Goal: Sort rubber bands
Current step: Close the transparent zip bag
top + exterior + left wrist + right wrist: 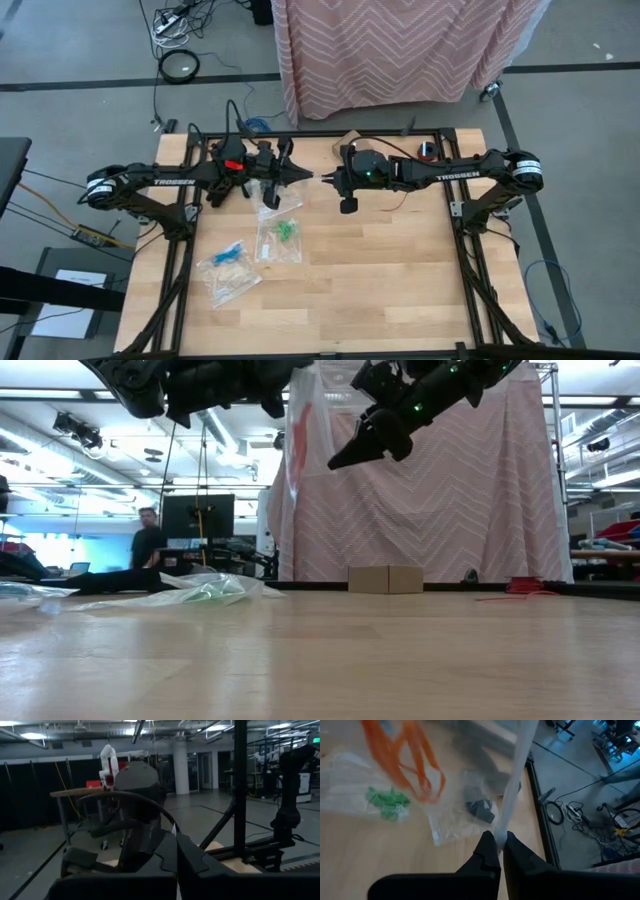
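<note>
- Right gripper [500, 840]: clenched on the edge of a clear bag [517, 765], lifted off the table [400, 270] near the middle of its far edge. The plastic runs taut up from the fingertips.
- Orange rubber bands [407, 760]: inside that lifted bag, hanging in a loose bunch above the tabletop.
- Left gripper [176, 847]: fingers pressed together, raised, tip almost meeting the right gripper's tip in the high view. Whether it also pinches the bag, I cannot tell; its wrist view shows mainly the other arm's body.
- Other rubber bands, each colour in its own flat clear bag on the table, below and to the left of the 2 grippers:
  - black rubber bands [480, 809], nearest the grippers;
  - green rubber bands [387, 800], just beside the black lot;
  - blue rubber bands [232, 252], further toward the left front.
- Step in hand (judgement): handling the orange lot. 3 colours look already bagged, so the sort seems well along, with the orange bag as the remaining item.
- Next move calls for (judgement): lowering the bag to a bare patch beside the others, clear of the black bag directly beneath, then releasing. Thin plastic may cling to the fingers, so lay it flat on the wood before letting go and pull away slowly.
</note>
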